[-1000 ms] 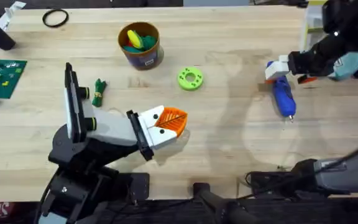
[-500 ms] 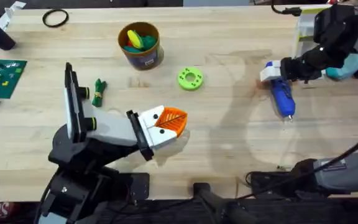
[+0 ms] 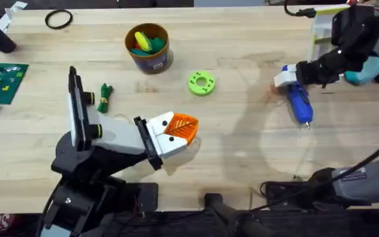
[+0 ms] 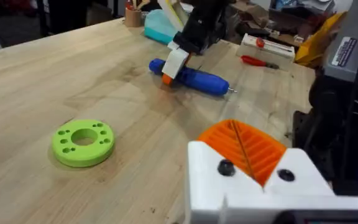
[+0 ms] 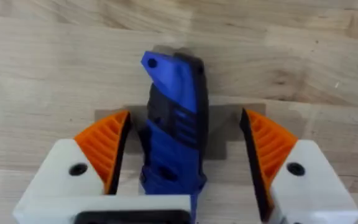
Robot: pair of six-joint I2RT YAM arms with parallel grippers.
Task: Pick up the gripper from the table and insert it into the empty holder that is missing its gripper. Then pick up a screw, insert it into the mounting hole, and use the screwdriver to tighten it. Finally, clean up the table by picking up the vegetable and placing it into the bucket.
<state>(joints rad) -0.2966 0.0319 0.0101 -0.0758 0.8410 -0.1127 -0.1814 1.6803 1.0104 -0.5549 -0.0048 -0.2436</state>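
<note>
I see the right gripper (image 5: 179, 158) over the screwdriver (image 3: 300, 102) at the table's (image 3: 242, 145) right side, fingers apart either side of it, not clamped. Left gripper (image 3: 176, 131) rests mid-table; its fingers are shut. Vegetable (image 3: 104, 97) lies left of the bucket (image 3: 149, 47).

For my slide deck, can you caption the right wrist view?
Right gripper open, orange-padded fingers straddling the blue screwdriver lying on the wooden table.

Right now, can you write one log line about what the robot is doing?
right gripper: open, straddling screwdriver | left gripper: idle | vegetable: on table, not in bucket
</note>
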